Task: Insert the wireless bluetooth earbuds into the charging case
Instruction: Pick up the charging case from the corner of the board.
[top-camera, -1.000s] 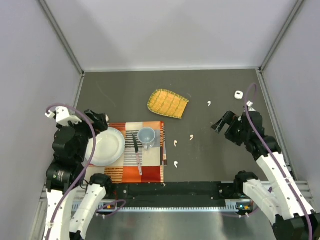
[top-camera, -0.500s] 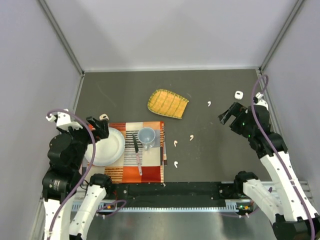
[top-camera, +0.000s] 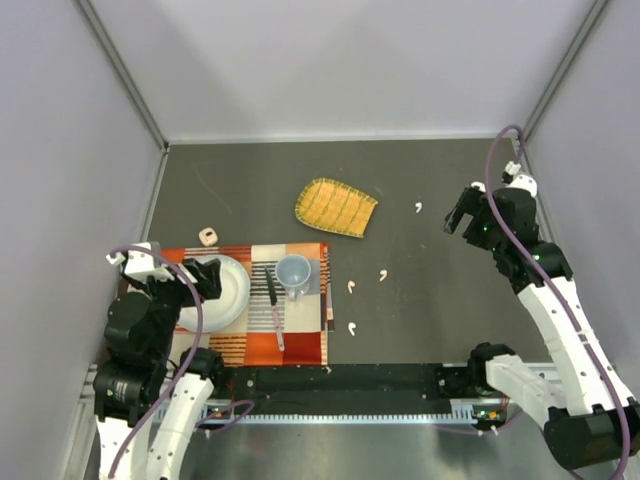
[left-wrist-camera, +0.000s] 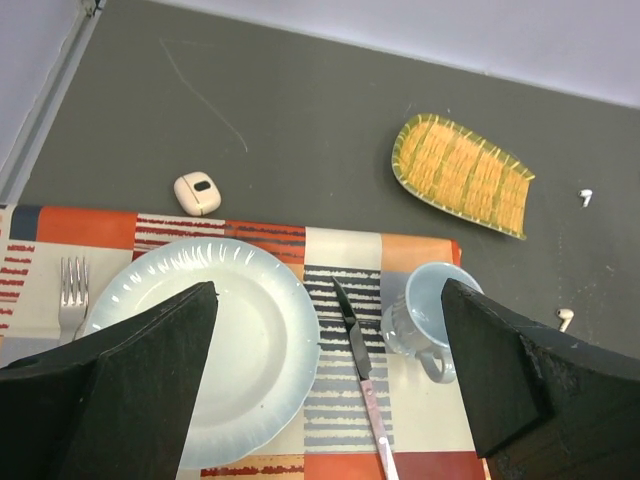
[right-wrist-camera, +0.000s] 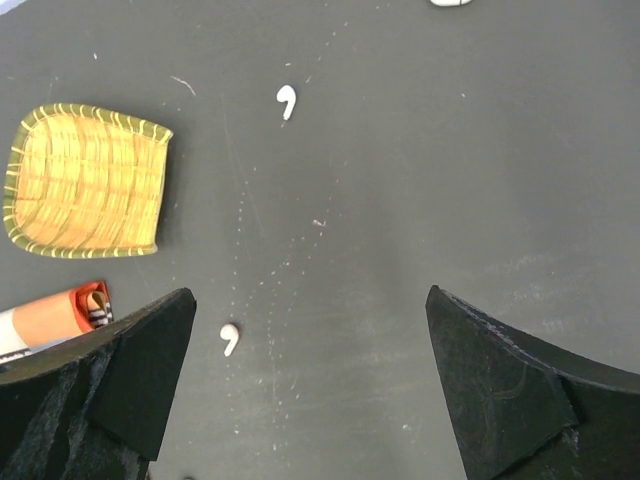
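White comma-shaped earbuds (top-camera: 383, 275) scattered on matte grey table (top-camera: 430, 320); both claws open

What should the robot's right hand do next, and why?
Probably drop toward the nearest earbud. The right gripper is open, empty and hanging above the table, all four earbuds lie loose, and this one lies closest to it. The small case sits far off on the left.
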